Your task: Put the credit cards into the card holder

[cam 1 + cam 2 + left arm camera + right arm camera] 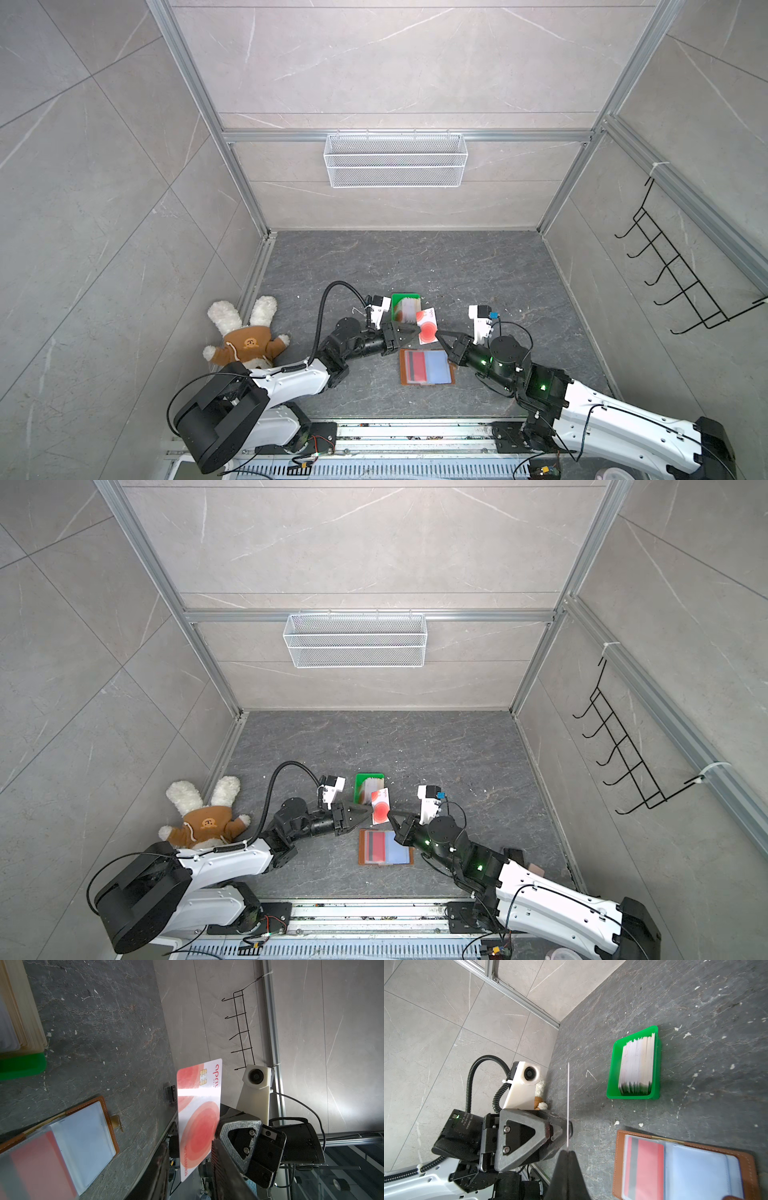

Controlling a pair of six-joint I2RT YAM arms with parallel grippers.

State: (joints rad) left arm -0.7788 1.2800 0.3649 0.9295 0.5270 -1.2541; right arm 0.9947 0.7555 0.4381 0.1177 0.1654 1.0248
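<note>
Grey marble-look walls [395, 62] in an aluminium frame [270, 136] enclose a dark stone tabletop [415, 262]; a white wire basket [395, 166] hangs on the back wall, a black hook rack [675, 266] at right, under even light.

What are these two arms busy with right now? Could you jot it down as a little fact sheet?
held card: white with red circles, off the table, between both grippers
right gripper: shut on the card
left gripper: jaws apart on either side of the card
card holder: tan leather, lying open
red card: already in a clear sleeve
spare cards: stacked on edge in the green tray
plush rabbit: lying beside the left arm
</note>
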